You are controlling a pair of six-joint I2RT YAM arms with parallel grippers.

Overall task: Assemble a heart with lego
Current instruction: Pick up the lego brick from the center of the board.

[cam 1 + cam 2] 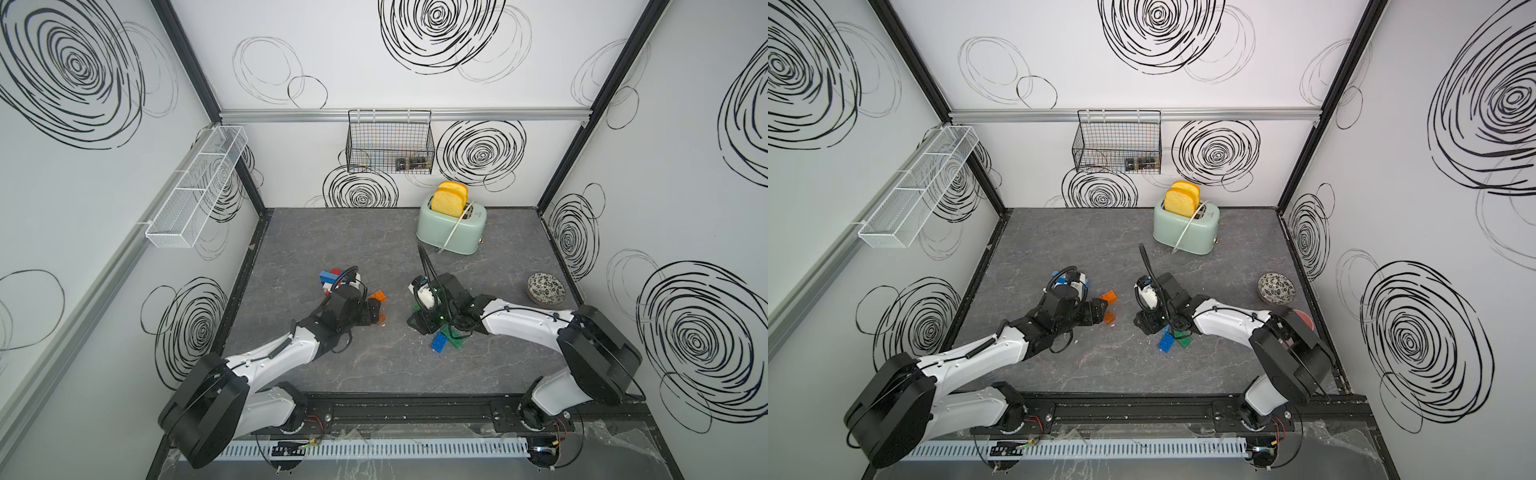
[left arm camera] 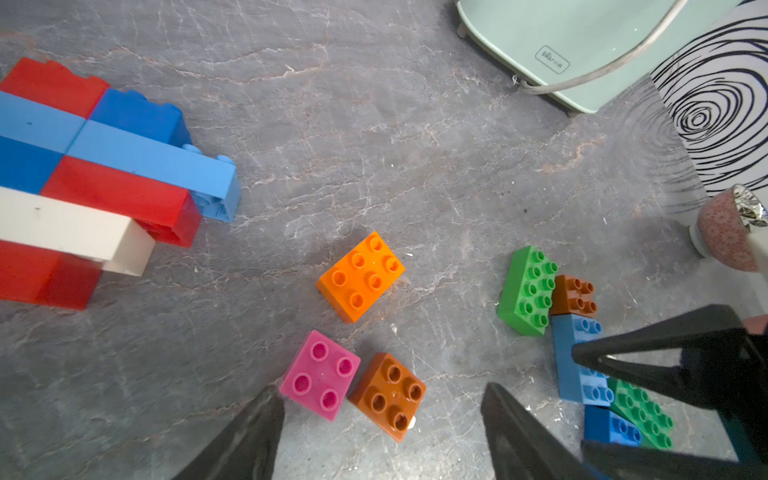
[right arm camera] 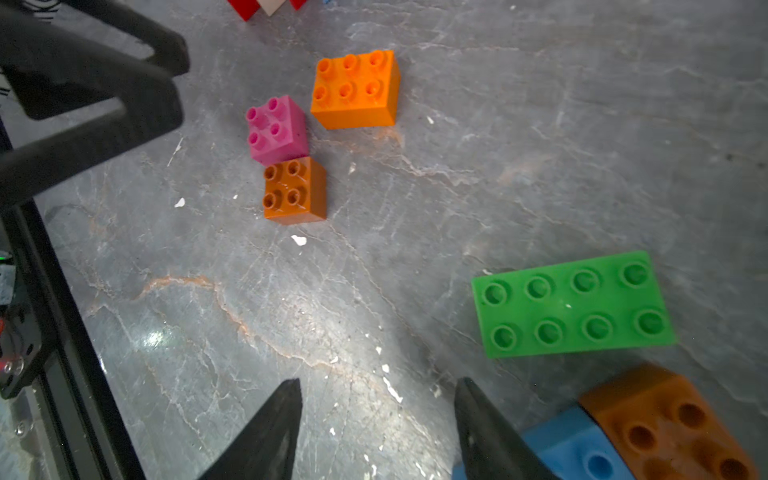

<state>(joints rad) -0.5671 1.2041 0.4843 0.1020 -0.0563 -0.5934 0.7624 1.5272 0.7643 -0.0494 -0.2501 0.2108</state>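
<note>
On the grey tabletop (image 1: 374,232) in front of the toaster (image 1: 451,226), both top views show my two arms reaching in over the lego. The left gripper (image 1: 376,311) hangs in front of the toaster and to its left, just beside an orange brick (image 1: 377,296). A stack of red, blue and white bricks (image 1: 328,279) lies farther to the toaster's left, partly under that wrist. The right gripper (image 1: 1144,322) sits almost straight in front of the toaster, beside a cluster of green and blue bricks (image 1: 1173,341).

From the left wrist camera, I see the left gripper's fingers (image 2: 511,424) spread wide and holding nothing. They hang over a pink brick (image 2: 320,375) and a brown brick (image 2: 388,396) lying side by side, studs up. The orange brick (image 2: 360,276) rests just apart from the pair, on the side nearer the toaster.

From the right wrist camera, the right gripper's fingers (image 3: 270,428) stand apart over bare tabletop, gripping nothing. A green eight-stud brick (image 3: 573,305) lies flat near one finger. A second brown brick (image 3: 669,428) and a light blue brick (image 3: 577,449) touch each other close by.
</note>
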